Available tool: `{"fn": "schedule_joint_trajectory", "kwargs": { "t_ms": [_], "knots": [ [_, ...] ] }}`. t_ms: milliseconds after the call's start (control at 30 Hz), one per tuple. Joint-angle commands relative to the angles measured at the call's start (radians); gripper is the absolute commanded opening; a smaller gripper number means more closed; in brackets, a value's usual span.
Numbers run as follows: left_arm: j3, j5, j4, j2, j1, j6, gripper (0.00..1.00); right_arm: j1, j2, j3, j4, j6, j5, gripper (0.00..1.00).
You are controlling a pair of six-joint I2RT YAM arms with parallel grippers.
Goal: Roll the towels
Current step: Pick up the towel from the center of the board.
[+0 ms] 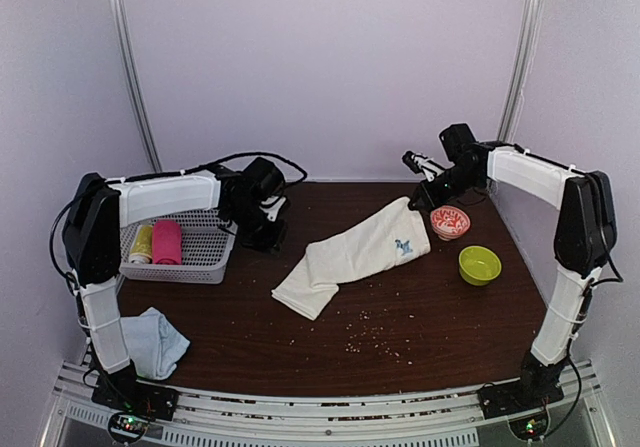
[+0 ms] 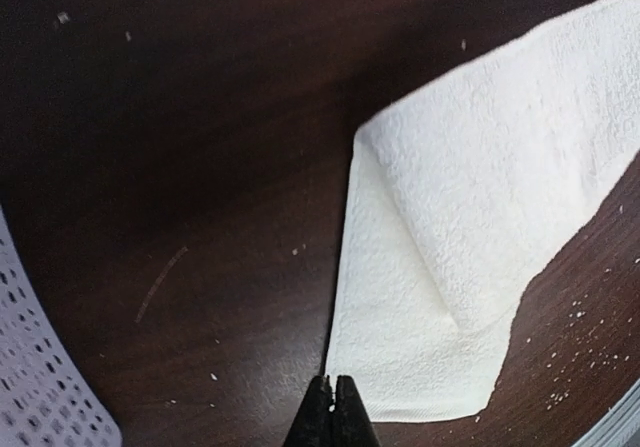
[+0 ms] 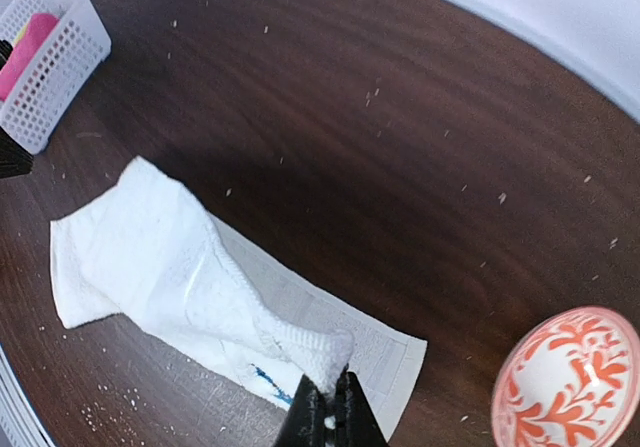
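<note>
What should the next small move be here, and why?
Probably the right fingers, shut on one corner of the cream towel, should pull it outward and lay it down flat: the towel lies twisted, its free end doubled over. The left fingers are shut on nothing, beside the basket.

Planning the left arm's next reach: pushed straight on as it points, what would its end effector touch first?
Probably the cream-white towel, at its near corner just ahead of the shut left end effector; depth is unclear, so it might meet bare table beside it.
</note>
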Motion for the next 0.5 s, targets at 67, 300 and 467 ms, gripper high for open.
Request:
{"fn": "schedule_joint_trajectory", "kwargs": {
  "t_ms": [67,300,467],
  "knots": [
    [0.183,-0.048,-0.110,-0.042,0.064,0.091,0.00,-0.047,0.064,0.243,-0.076,-0.013,-0.008,0.01],
    [-0.077,0.108,0.038,-0.042,0.014,0.015,0.33,-0.047,0.014,0.078,0.002,0.025,-0.050,0.02],
    [-0.083,0.095,0.066,-0.007,-0.018,0.014,0.41,-0.047,-0.026,0.031,0.028,0.035,-0.055,0.03]
  ]
}}
